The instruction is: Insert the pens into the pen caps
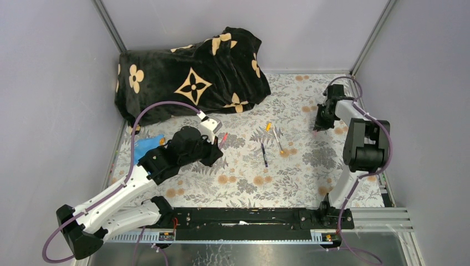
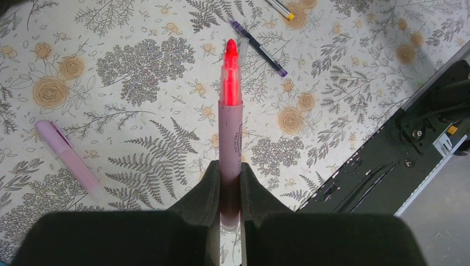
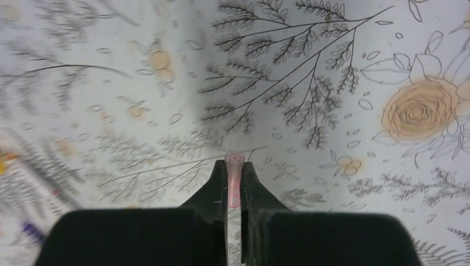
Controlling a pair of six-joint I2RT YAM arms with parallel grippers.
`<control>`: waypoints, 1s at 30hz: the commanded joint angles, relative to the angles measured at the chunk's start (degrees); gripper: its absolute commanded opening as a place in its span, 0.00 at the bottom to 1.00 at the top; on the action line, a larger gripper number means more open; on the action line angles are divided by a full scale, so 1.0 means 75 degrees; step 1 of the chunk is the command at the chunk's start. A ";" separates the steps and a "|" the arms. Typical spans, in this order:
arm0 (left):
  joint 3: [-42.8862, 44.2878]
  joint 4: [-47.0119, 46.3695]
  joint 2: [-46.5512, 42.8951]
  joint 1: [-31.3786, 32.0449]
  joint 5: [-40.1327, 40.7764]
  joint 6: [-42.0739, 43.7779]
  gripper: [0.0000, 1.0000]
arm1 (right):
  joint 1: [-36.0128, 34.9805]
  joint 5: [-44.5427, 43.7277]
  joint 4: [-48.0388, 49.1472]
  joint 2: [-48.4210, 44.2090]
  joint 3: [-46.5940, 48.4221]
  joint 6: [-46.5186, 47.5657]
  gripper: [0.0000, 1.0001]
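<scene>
Pink pen (image 2: 230, 133), red tip bare and pointing away from the wrist, is clamped in the left gripper (image 2: 230, 170); the jaws are closed tight on the lower barrel, one finger on each side; the pen is held clear of the table (image 1: 244, 183).

Reference item: dark blue pen (image 1: 264, 155), lying flat at mid-table. In the overhead view the pink pen is to the left of the dark blue pen and apart from it; in the left wrist view its red tip appears just beside the dark blue pen, but higher up.

Right gripper (image 3: 235, 166): jaws closed on a small pink cap (image 3: 235, 180); only the cap's rounded end shows past the fingertips; the gripper is low over the table, to the right of the dark blue pen and farther from the arm bases; whether the cap touches the table cannot be told.

Other items:
- white pen (image 1: 277, 138), yellow at one end: just beside the dark blue pen on its right, not touching;
- orange-yellow cap (image 1: 268, 126): just beyond the dark blue pen's far end;
- lilac pen with its cap (image 2: 65, 154) on: flat on the table, well apart to the left of the dark blue pen; seen in the left wrist view only;
- black blanket (image 1: 188, 77) with gold flowers: bunched in the corner, well beyond and left of the dark blue pen.
</scene>
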State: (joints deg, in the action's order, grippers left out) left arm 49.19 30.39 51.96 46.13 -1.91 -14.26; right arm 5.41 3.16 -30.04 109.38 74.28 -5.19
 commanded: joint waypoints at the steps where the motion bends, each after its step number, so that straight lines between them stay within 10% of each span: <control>1: 0.0170 -0.0607 -0.0159 -0.0022 -0.0063 -0.0222 0.00 | 0.0017 0.0752 0.1067 -0.1749 -0.0415 -0.0678 0.00; 14: 0.0301 -0.1674 -0.0162 -0.0022 0.0147 -0.0943 0.00 | -0.0078 0.2568 0.4064 -0.5099 -0.2507 -0.3209 0.00; 30: 0.0624 -0.3329 0.1132 0.0024 -0.1119 -0.1719 0.00 | -0.2925 0.2060 0.7076 -0.8204 -0.4488 -0.5000 0.00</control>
State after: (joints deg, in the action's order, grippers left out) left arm 51.70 12.88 59.00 46.13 -6.72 -24.99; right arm -14.72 19.03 10.98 51.55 43.35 -37.78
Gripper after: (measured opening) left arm 0.157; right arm 0.045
